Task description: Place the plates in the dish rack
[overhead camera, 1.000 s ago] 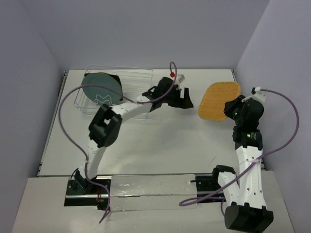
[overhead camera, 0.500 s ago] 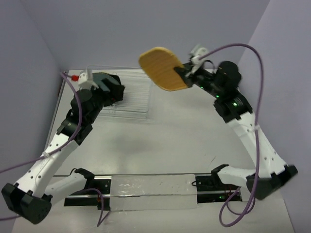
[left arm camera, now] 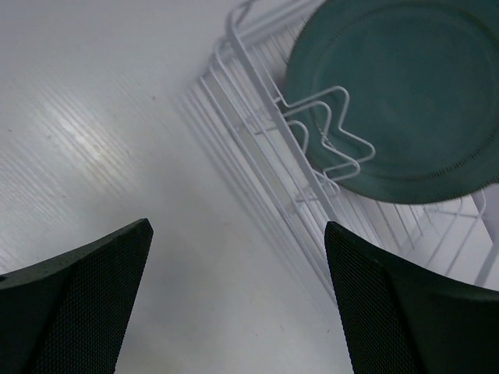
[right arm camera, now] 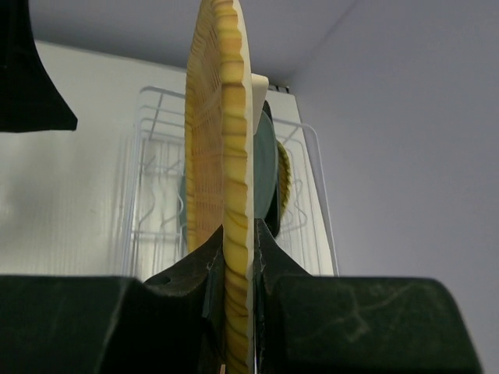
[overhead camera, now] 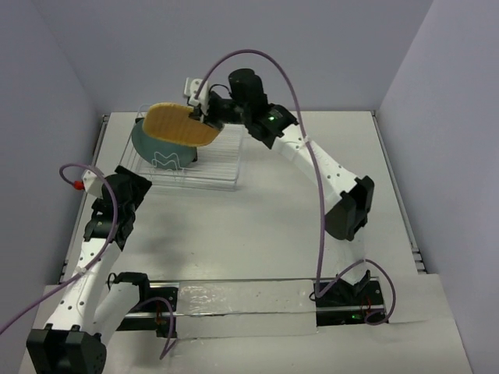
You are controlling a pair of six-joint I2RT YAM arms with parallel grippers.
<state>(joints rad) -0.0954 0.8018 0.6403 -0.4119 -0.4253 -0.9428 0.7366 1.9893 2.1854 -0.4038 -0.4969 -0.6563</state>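
Note:
The orange woven plate (overhead camera: 181, 125) hangs on edge over the dish rack (overhead camera: 210, 167), with my right gripper (overhead camera: 205, 117) shut on its rim. In the right wrist view this orange plate (right arm camera: 222, 148) stands edge-on, pinched in the right gripper (right arm camera: 236, 243). The teal-grey plate (overhead camera: 158, 150) stands upright in the rack's left end. Behind the teal-grey plate (right arm camera: 266, 181) shows a sliver of the yellow woven plate (right arm camera: 285, 181). My left gripper (overhead camera: 132, 187) is open near the rack's front-left corner. In its own view the left gripper (left arm camera: 238, 312) holds nothing, and the teal-grey plate (left arm camera: 398, 93) sits among the rack's wires (left arm camera: 312, 148).
The rack stands at the table's back left, close to the rear wall (overhead camera: 234, 47). The right arm (overhead camera: 327, 167) stretches diagonally across the table's middle, its purple cable (overhead camera: 257, 58) looping above it. Bare white tabletop (left arm camera: 117, 140) lies under the left gripper.
The right arm has swung the orange plate from the right side across to above the rack. The left arm has drawn back from the rack to the left, jaws wide.

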